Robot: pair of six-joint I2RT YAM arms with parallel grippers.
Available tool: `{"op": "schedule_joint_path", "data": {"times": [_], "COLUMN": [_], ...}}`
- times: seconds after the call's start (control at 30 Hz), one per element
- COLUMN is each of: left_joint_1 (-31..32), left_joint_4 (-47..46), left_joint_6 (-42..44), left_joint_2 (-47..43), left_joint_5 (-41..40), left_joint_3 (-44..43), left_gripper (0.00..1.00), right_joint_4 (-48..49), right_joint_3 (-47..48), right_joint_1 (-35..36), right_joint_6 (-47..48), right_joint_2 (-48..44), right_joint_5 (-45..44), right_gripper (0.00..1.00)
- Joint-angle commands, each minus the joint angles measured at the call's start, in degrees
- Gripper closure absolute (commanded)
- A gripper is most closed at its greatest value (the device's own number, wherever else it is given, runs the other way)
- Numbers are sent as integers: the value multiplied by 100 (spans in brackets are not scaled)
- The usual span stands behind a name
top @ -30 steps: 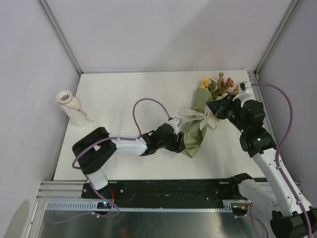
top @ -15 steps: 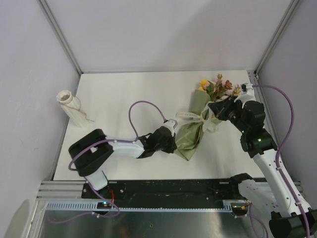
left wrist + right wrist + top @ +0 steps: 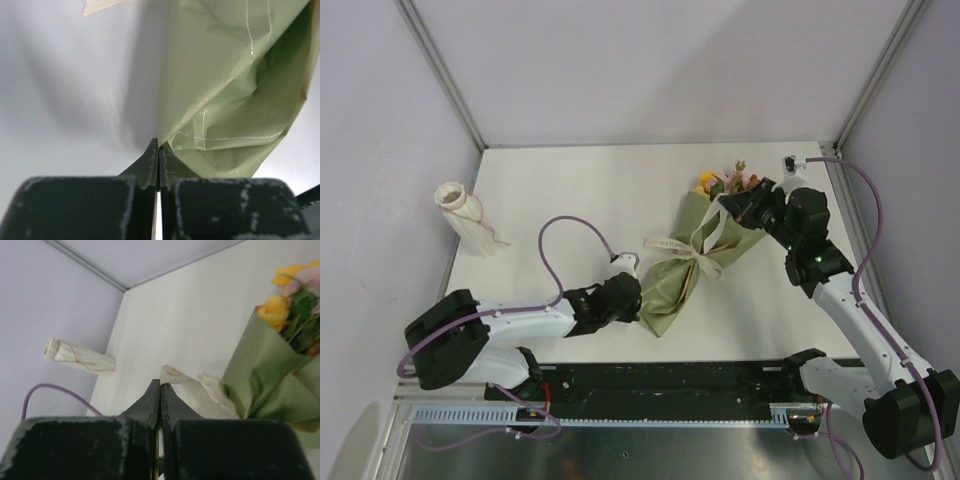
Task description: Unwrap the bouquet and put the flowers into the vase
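One bouquet (image 3: 672,285) lies slantwise in the middle-right of the top view, its flowers (image 3: 720,185) pointing to the upper right and its narrow green tail to the lower left. The cream ribbon (image 3: 698,252) is tied in a bow around the middle, so the wrapping is not yet undone.

At the tail, the left pincer (image 3: 632,296) has its fingers together. In the left wrist view the tips touch the lower corner of the green paper (image 3: 225,90), but I cannot tell whether a fold is caught between them. At the flower end, the right pincer (image 3: 735,207) is also closed. The ribbon shows just past its tips in the right wrist view, and a hold on it cannot be confirmed.

The step in hand looks like loosening the bow. It would go best with one arm pinning the paper flat against the surface (image 3: 570,190). The other should pull a loose ribbon tail along its length rather than tug a loop, which would tighten the knot. Slow pulls should spare the thin stems.

The vase (image 3: 462,218) sits well apart, at the left edge of the surface.
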State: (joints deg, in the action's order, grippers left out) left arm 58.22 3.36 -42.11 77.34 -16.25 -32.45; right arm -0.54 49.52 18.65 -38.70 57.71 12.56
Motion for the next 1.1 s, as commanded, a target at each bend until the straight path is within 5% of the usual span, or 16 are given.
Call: {"op": "schedule_joint_path", "data": {"times": [0.0, 0.17, 0.43, 1.07], "left_joint_1": [42, 41, 41, 41], "left_joint_4": [235, 388, 520, 631], "left_joint_6": [-440, -498, -603, -882], "left_joint_2": [-425, -537, -563, -648], "left_joint_5": [-652, -822, -1075, -1177], "left_joint_3": [351, 469, 536, 548], "left_gripper": [100, 100, 100, 100], "right_joint_4": [603, -221, -408, -2310], "right_joint_3": [458, 1195, 1793, 3705], "right_joint_1": [-170, -717, -1616, -1966], "right_joint_6": [-237, -68, 127, 940], "right_joint_2": [-44, -102, -253, -94], "right_joint_5": [-456, -1161, -798, -1206], "right_gripper": [100, 100, 100, 100]}}
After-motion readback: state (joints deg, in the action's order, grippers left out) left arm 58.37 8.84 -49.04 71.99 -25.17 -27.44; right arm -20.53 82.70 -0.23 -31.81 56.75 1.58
